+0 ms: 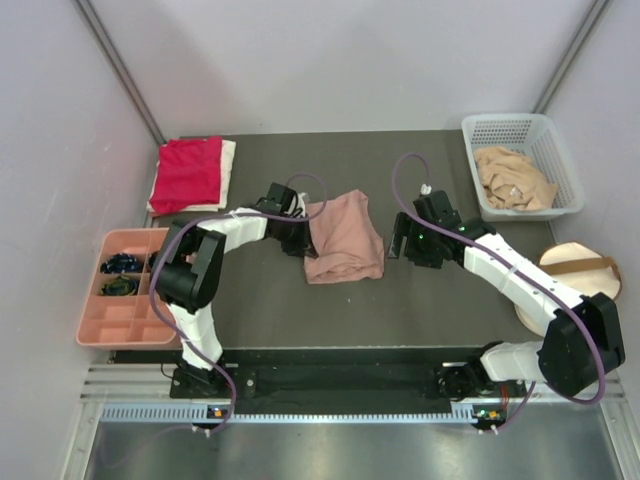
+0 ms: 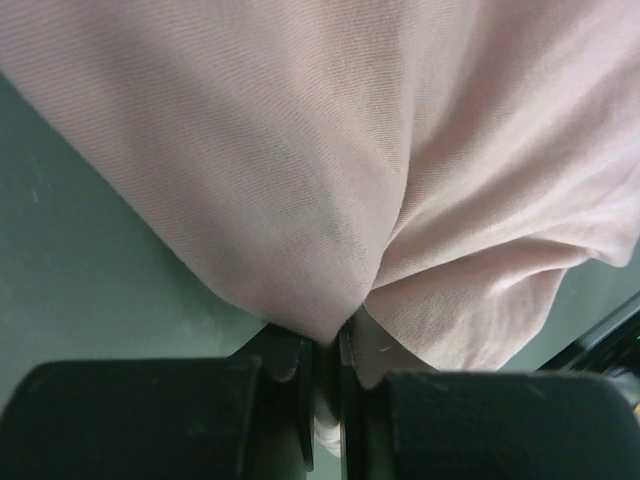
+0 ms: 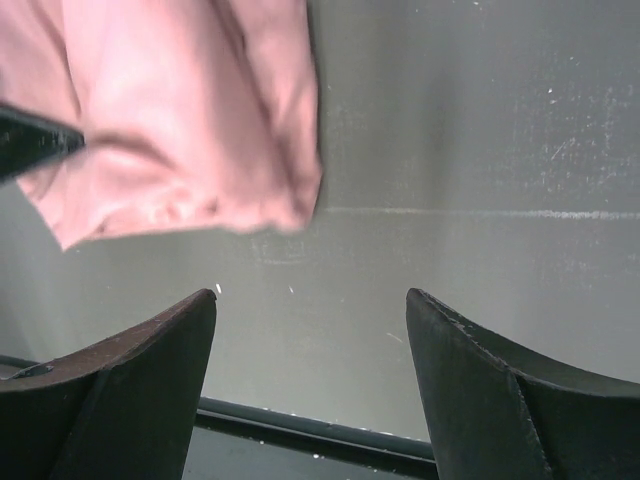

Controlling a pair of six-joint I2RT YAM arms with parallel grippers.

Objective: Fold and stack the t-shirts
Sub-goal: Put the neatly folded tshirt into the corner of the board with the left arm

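**Left hand has the pink shirt, right hand has nothing**

The pink shirt [image 1: 345, 238] sits roughly mid-desk, bunched into a loose, lumpy rectangle rather than laid flat. The left hand [image 1: 303, 232] is at the shirt's left edge. In the left wrist view that hand [image 2: 325, 400] is clenched on a fold of the pink shirt [image 2: 300, 150]. The cloth is pinched tight between the two fingers and fans out away from them, with bare desk [image 2: 80, 280] showing off to the side.

The right hand [image 1: 397, 240] is just off the shirt's right edge, not touching it. From the right wrist camera that hand [image 3: 310, 340] is released: the fingers are spread wide with only desk [image 3: 480, 150] between them. A corner of the pink shirt [image 3: 180, 130] lies further out, up and to the left in that view.

The rest of the shirts:
- The red shirt [image 1: 187, 172] is folded at the back left corner of the desk.
- It lies on top of a white shirt [image 1: 229, 160], which peeks out along the right side.
- The tan shirt [image 1: 512, 178] is crumpled inside the white basket [image 1: 505, 122] at the back right.

A pink tray [image 1: 125, 325] with compartments sits at the left edge, near the left arm's elbow, with some small dark bits in its back sections. A round cream bag [image 1: 562, 252] lies at the right edge, partly hidden by the right arm.
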